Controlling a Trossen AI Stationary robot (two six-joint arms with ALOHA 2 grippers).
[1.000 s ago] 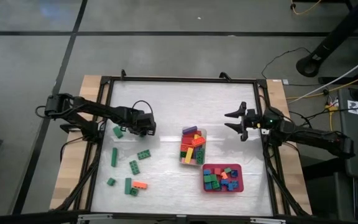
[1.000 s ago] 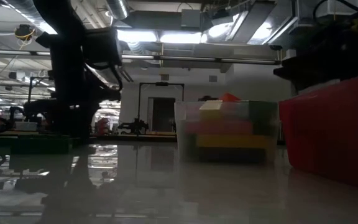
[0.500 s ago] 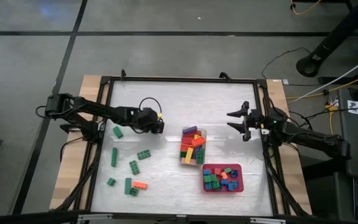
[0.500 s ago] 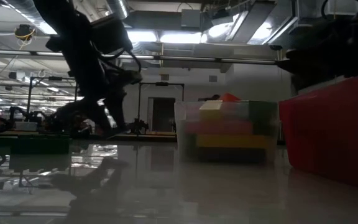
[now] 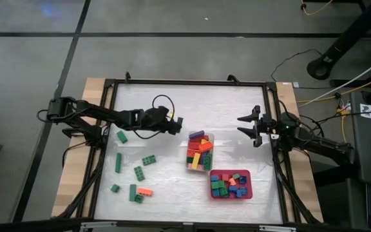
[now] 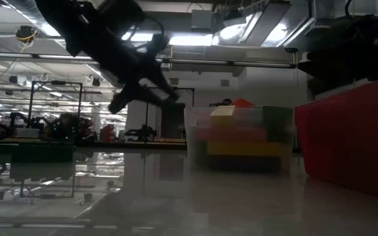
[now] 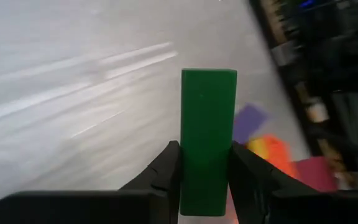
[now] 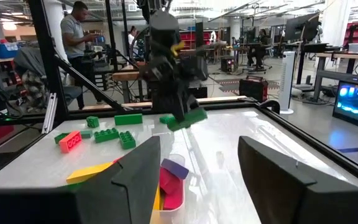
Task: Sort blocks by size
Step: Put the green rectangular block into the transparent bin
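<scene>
Overhead, ceiling lights (image 6: 156, 38) mirror on glossy table (image 6: 176, 196).

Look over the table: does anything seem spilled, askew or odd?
Nothing stands out. Loose blocks lie scattered unsorted, the clear tub and red tray sit upright, and the left hand holds a long green block squarely.

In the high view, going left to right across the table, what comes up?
Loose green blocks → left tool shut on a green bar → clear tub of long bricks → red tray of short bricks → right tool, open.
</scene>
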